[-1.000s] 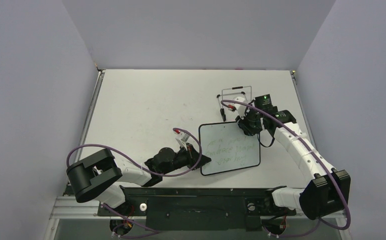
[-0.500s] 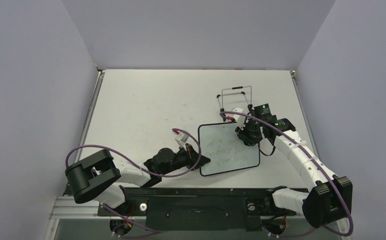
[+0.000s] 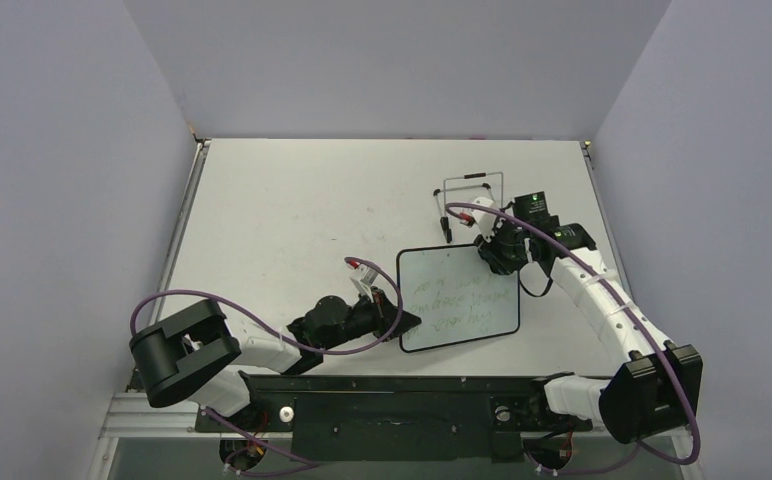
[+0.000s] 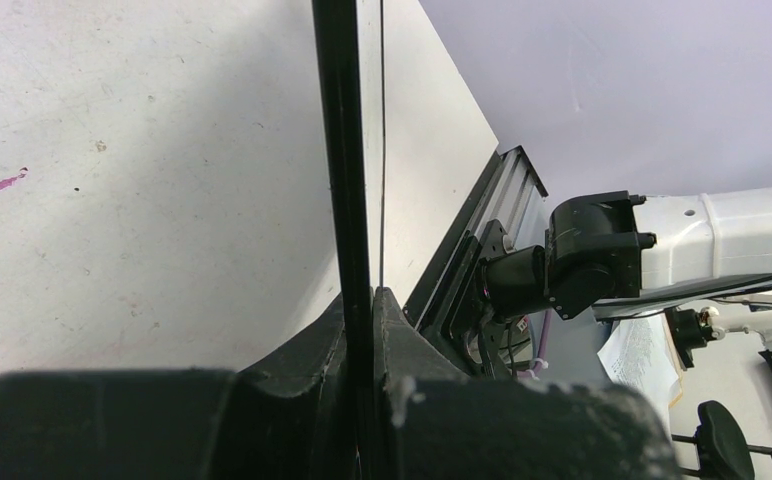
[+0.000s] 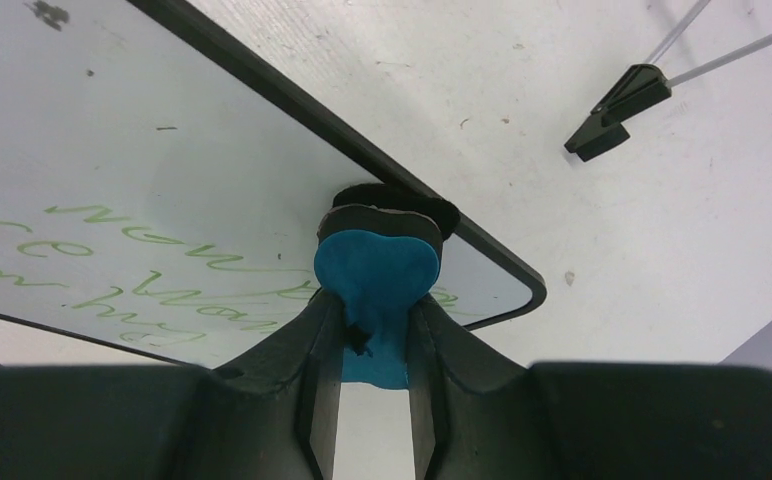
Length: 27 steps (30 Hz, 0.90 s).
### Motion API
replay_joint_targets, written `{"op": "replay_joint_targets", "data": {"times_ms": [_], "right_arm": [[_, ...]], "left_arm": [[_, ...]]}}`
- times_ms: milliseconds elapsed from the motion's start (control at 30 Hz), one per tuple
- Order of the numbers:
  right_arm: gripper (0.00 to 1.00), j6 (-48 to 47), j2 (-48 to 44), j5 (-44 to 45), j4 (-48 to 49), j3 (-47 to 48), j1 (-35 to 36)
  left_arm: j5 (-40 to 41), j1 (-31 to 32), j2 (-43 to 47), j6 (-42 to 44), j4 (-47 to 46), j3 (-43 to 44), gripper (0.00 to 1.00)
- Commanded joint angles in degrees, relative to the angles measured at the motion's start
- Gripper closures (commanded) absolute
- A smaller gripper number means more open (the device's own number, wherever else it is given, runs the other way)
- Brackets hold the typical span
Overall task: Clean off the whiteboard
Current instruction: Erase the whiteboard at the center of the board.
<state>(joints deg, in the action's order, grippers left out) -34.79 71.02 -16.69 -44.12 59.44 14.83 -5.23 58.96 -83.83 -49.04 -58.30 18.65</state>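
The small rectangular whiteboard (image 3: 459,298) with its thin black rounded-corner frame is held up above the matte white table (image 3: 292,200), faint green handwriting (image 3: 452,300) across its face. At the whiteboard's left edge, towards its near corner, the left gripper (image 3: 405,322) is clamped on the frame. The left wrist view shows the black edge (image 4: 347,150) pinched tight between the two dark fingers. At the whiteboard's far right corner sits the right gripper (image 3: 497,258), its fingers (image 5: 317,330) closed on a small blue, black-backed eraser (image 5: 377,265). The eraser is over the frame near that corner, beside the end of the green writing (image 5: 142,285). Beyond the whiteboard's far edge, a little apart from it, stands a thin wire stand with black feet (image 3: 474,177) – two of those feet (image 5: 617,100) show past the corner.
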Motion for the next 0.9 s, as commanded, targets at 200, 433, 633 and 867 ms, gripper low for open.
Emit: {"op": "replay_joint_targets", "data": {"times_ms": [200, 433, 633, 867], "right_arm": [[1.0, -3.7, -4.2, -0.6, -1.9, -6.4, 1.1], [1.0, -0.5, -1.7, 3.5, 1.9, -3.6, -1.9], [1.0, 2.0, 0.5, 1.3, 2.5, 2.7, -1.6], [1.0, -0.5, -1.8, -1.7, 0.3, -2.5, 4.2]], "left_arm": [[-2.0, 0.6, 1.8, 2.1, -2.9, 0.3, 1.0], [-2.2, 0.6, 1.9, 2.2, -2.4, 0.7, 1.0], [-2.2, 0.6, 2.0, 2.2, -2.0, 0.9, 1.0], [-2.1, 0.6, 2.6, 2.3, -1.9, 0.5, 1.0]]}}
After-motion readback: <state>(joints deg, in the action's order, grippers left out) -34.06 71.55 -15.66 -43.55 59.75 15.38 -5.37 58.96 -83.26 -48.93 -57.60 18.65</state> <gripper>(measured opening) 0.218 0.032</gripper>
